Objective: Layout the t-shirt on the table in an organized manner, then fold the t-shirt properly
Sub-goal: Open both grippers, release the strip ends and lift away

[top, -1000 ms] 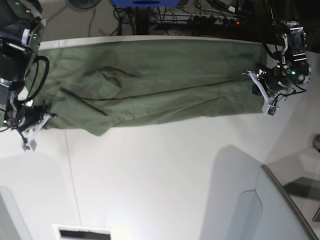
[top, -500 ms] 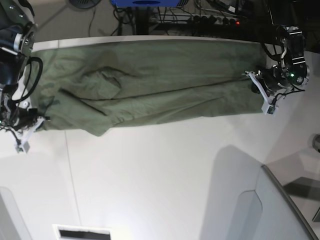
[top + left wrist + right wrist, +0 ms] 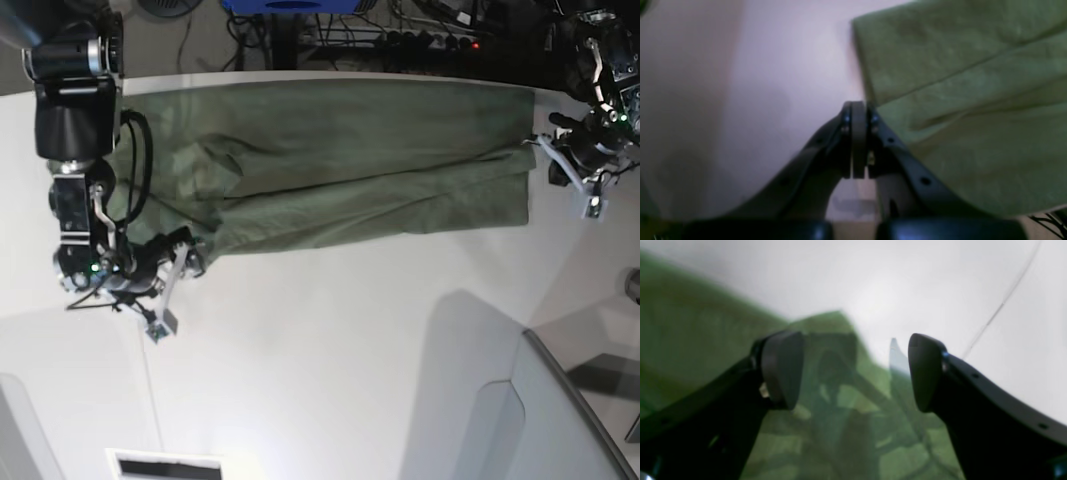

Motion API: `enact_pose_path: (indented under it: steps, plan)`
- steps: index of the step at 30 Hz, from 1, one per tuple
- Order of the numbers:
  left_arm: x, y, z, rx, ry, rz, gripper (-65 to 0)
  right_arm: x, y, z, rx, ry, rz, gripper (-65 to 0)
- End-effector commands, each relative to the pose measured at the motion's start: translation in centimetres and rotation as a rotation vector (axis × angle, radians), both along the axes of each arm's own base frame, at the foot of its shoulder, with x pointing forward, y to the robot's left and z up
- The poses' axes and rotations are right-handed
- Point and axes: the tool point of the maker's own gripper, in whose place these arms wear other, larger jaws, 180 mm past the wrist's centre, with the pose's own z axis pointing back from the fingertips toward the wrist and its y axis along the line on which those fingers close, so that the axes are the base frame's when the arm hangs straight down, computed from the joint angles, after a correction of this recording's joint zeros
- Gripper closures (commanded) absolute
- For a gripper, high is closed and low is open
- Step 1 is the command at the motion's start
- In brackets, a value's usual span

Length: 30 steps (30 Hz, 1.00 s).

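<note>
While the left wrist view is dim, it shows the left gripper [image 3: 858,140] with its fingers [image 3: 853,133] pressed flat together, nothing between them, raised just off the edge of the t-shirt [image 3: 967,110]. The cloth lies in two stacked layers to the right of the fingers, on the pale worktop [image 3: 740,100].

Right wrist view: the right gripper [image 3: 853,373] has its fingers [image 3: 783,370] spread wide, with a folded corner of the t-shirt [image 3: 826,340] lying loose on the worktop [image 3: 940,280] beneath them. The picture is blurred, so contact cannot be judged, but no cloth is pinched.

Base view: the t-shirt [image 3: 340,170] lies as a long band along the far side of the worktop [image 3: 330,360]. A second ago both grippers held its ends closed and taut. The right gripper [image 3: 165,280] has since released and moved inward, and the near-left corner still lies out at the left. The left gripper [image 3: 572,160] has moved away from the hem.

Judgement: the stretch is over and the shirt is laid lengthwise. Folding the band across remains.
</note>
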Motion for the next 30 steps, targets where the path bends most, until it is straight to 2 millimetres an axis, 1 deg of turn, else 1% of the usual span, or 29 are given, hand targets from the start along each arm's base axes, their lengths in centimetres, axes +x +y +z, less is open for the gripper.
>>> enact_pose_path:
  steps: [1,4,5,7,11,14,16,19,23,24,27,29,30]
  plan:
    - [0.1,0.9,1.3,0.024,-0.031,-0.014,0.0,1.6,0.3,1.3,0.026,-0.044,-0.007,-46.4]
    - [-1.6,1.1,1.3,0.012,0.001,-0.074,0.0,2.2,0.5,1.0,0.042,-0.027,-0.015,-44.7]
    - [-2.2,1.2,1.1,0.004,0.004,-0.068,0.0,2.3,0.5,0.9,0.045,-0.020,-0.018,-44.0]
    - [-3.3,2.0,1.1,0.000,0.001,-0.015,0.0,2.5,0.5,0.5,0.052,-0.003,-0.021,-42.3]
    - [-4.5,3.1,1.1,-0.002,-0.002,0.047,0.0,2.6,0.7,-0.1,0.061,0.027,-0.025,-38.4]
    - [-4.7,3.1,1.0,-0.003,0.002,0.047,0.0,2.5,0.8,-0.4,0.065,0.044,-0.028,-34.5]
    - [-4.7,3.0,0.9,-0.005,0.004,0.047,0.0,2.5,0.8,-0.6,0.067,0.051,-0.029,-29.7]
    - [-4.7,3.0,0.9,-0.005,0.004,0.047,0.0,2.1,0.8,-1.1,0.069,0.071,-0.030,-18.0]
    - [-4.6,3.0,1.0,-0.005,0.001,0.047,0.0,2.0,0.8,-1.2,0.068,0.076,-0.030,-2.1]
    - [-4.6,3.0,1.0,-0.005,0.001,0.047,0.0,2.1,0.8,-1.1,0.067,0.072,-0.030,-0.3]
    - [-4.4,3.0,1.0,-0.004,-0.002,0.045,0.0,2.1,0.8,-0.9,0.065,0.067,-0.029,0.0]
    - [-4.4,3.1,1.0,0.002,0.003,0.045,0.0,2.5,0.7,-0.2,0.059,0.044,-0.026,0.0]
    - [-4.4,3.1,1.0,0.002,0.003,0.045,0.0,2.1,0.5,-0.3,0.047,0.051,-0.023,0.0]
